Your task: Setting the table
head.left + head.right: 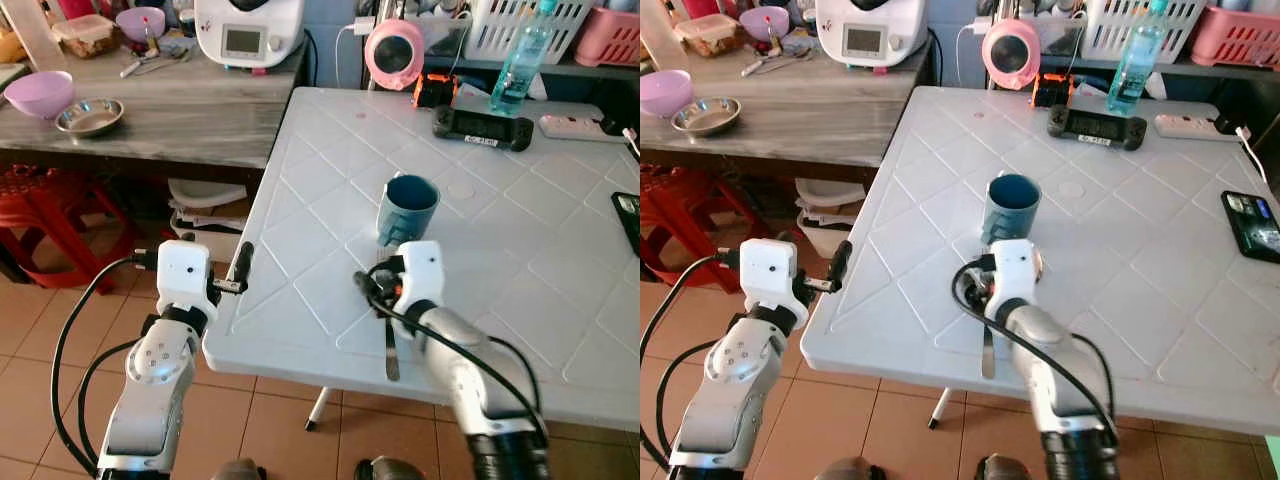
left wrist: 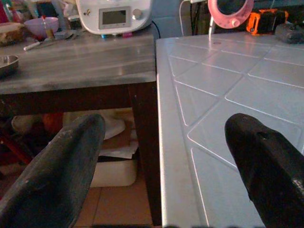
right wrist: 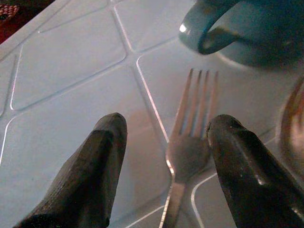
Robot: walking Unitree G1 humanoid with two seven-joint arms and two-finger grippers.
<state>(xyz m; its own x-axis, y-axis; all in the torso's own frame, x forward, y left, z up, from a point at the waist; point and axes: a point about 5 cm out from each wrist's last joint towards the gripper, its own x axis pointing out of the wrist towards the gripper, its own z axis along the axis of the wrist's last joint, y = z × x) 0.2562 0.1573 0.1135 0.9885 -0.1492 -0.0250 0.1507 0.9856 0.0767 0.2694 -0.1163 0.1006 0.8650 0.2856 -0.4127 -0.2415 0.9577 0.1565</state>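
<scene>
A blue mug (image 1: 406, 208) stands upright near the middle of the white plastic table (image 1: 300, 200). Just in front of it a metal fork (image 3: 190, 137) lies flat, tines toward the mug, its handle (image 1: 391, 355) reaching to the table's front edge. My right gripper (image 3: 164, 126) hovers low over the fork, open, one finger on each side of the fork's neck and nothing held. A rounded metal piece (image 3: 292, 118), perhaps a spoon, lies beside the fork. My left gripper (image 1: 240, 262) is open at the table's left edge, holding nothing.
Left of the table is a wooden counter (image 1: 170, 120) with a purple bowl (image 1: 38, 93), a steel bowl (image 1: 89, 116) and a white appliance (image 1: 248, 30). A game controller (image 1: 482, 126), a water bottle (image 1: 520, 60) and a phone (image 1: 628, 215) lie on the table's far and right parts. A red stool (image 1: 40, 215) stands below the counter.
</scene>
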